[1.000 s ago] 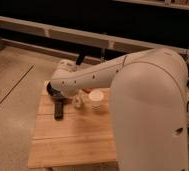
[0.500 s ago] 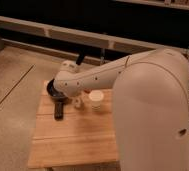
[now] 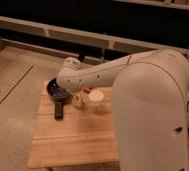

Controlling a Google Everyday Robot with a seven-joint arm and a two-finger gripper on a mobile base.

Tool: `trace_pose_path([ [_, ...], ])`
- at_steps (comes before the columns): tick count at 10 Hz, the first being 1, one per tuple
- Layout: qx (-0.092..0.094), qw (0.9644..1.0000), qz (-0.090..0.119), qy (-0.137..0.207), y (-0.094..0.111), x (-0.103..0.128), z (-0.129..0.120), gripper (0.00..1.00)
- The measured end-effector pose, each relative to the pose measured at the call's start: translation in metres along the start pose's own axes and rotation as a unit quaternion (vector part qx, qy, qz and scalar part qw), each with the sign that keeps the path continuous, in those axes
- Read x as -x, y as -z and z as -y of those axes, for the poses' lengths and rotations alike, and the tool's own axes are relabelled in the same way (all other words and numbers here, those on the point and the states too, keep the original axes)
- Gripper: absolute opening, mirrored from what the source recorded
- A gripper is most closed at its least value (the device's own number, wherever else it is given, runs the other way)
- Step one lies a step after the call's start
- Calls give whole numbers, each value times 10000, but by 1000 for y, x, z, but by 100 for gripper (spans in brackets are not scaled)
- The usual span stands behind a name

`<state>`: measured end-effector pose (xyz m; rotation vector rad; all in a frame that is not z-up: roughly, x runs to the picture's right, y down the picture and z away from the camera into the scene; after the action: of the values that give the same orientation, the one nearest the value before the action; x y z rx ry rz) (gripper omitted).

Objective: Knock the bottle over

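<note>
The robot's white arm reaches from the right side of the frame toward the centre left, over a wooden table. The gripper hangs under the arm's end, above the rim of a black pan, just left of the bottle. Whether the gripper is spread or pressed together cannot be told. The bottle stands upright near the far edge of the table, between the pan and a white cup, close to both.

Arm stretched left; claw low at tip.
</note>
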<state>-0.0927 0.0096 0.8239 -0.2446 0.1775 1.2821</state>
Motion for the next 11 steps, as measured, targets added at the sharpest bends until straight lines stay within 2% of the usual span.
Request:
trace_pose_path([
  [5,-195,9997,-68,87,-12,11,23,0],
  [8,-211,9997,-82,87,-13,11,25,2],
  [11,-214,9997,-83,87,-13,11,25,29],
])
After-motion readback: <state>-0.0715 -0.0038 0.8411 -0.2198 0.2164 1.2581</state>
